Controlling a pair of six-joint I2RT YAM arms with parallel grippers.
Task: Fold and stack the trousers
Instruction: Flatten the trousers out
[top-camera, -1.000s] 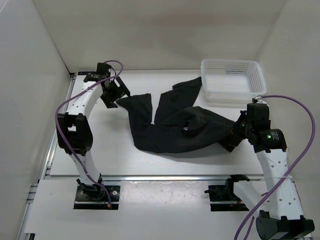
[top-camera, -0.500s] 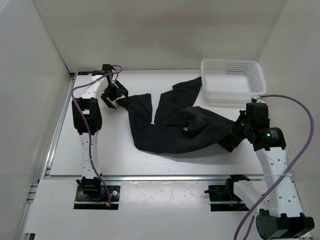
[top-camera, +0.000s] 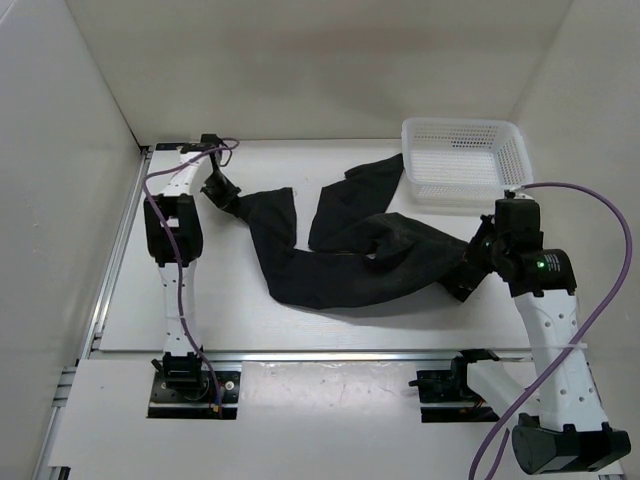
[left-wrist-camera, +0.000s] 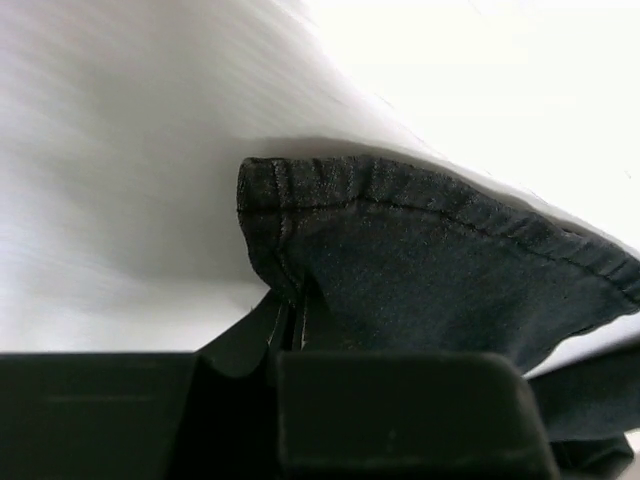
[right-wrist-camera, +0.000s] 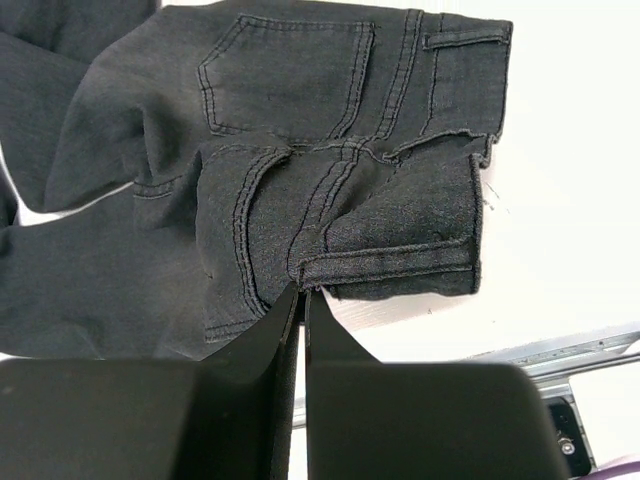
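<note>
You're at the spreading-out step. The left end effector (top-camera: 224, 192) is pinching a leg hem and the right end effector (top-camera: 462, 282) the waistband, with the trousers (top-camera: 345, 255) crumpled mid-bench (top-camera: 220, 300). Next, I'd pull them taut and flat.

Left wrist view: white table surface (left-wrist-camera: 100, 150) motion-blurred at left; soft black fabric trousers (left-wrist-camera: 430, 270) cut off at the right edge.

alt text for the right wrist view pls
The right hand pinches a folded waistband edge of the black trousers, which lie crumpled on the white table, back pocket and seams facing up.
</note>
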